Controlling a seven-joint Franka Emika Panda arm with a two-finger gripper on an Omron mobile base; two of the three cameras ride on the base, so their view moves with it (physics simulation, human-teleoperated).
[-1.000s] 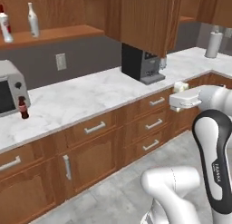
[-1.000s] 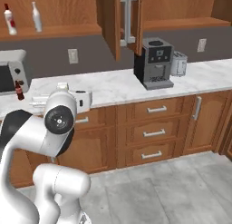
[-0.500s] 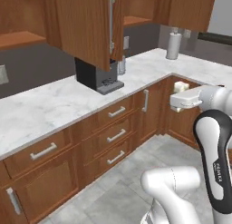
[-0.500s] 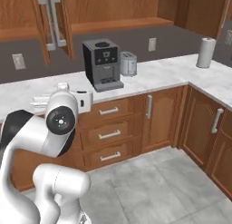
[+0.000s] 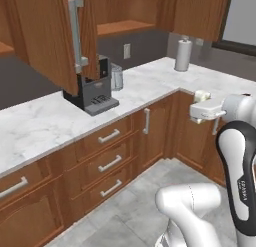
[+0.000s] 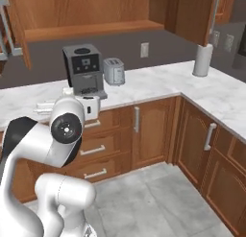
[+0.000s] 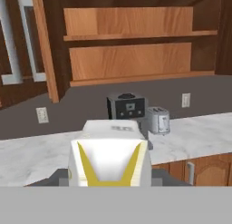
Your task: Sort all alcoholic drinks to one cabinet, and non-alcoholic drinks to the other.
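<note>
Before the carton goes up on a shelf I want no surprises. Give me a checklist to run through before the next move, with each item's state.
1. Carton held in the claw: ok, it sits right in front of the hand camera.
2. Carton upright: ok in the hand view.
3. Cabinet ahead open: ok, door swung aside, two shelves showing.
4. Shelf space free: ok, no bottles on the visible boards.
5. Path over the coffee machine and toaster: cannot tell, both stand on the counter under the cabinet.
6. Finger contact on the carton: cannot tell, it hides them.
</note>
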